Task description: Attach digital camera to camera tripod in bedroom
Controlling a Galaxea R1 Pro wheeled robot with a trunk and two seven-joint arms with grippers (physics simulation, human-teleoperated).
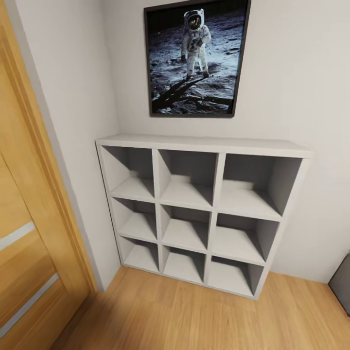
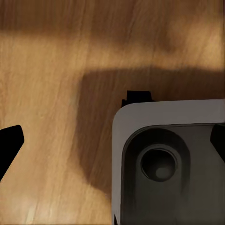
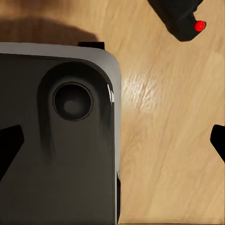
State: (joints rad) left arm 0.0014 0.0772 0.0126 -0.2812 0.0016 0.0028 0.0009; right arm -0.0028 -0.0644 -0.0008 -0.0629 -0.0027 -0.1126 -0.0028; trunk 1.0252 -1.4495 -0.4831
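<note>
**Cube shelf ahead, camera on the floor by the right arm**

Head view looks at a white cube shelf [image 1: 204, 214], three by three, standing against the white wall [image 1: 296, 87] with all nine compartments bare. Above it hangs a dark-framed picture of an astronaut [image 1: 197, 56] on a grey moon surface; no writing on it can be read. A wooden door [image 1: 26, 243] with pale stripes runs down the left, close beside the shelf's left side, leaving a strip of light wood floor [image 1: 160, 316] open in front. A dark grey object [image 1: 342, 284] cuts in at the right edge, too little of it to name.

Right wrist view: the digital camera [image 3: 180, 16] lies on the floor, black with its red button showing, apart from the robot's grey base [image 3: 58, 136]. The right gripper [image 3: 112, 140] stands wide, its dark fingertips [image 3: 9, 145] at opposite edges, holding nothing.

Left wrist view: the left gripper [image 2: 112, 145] is likewise spread wide over floor and base, with nothing between its tips.
</note>
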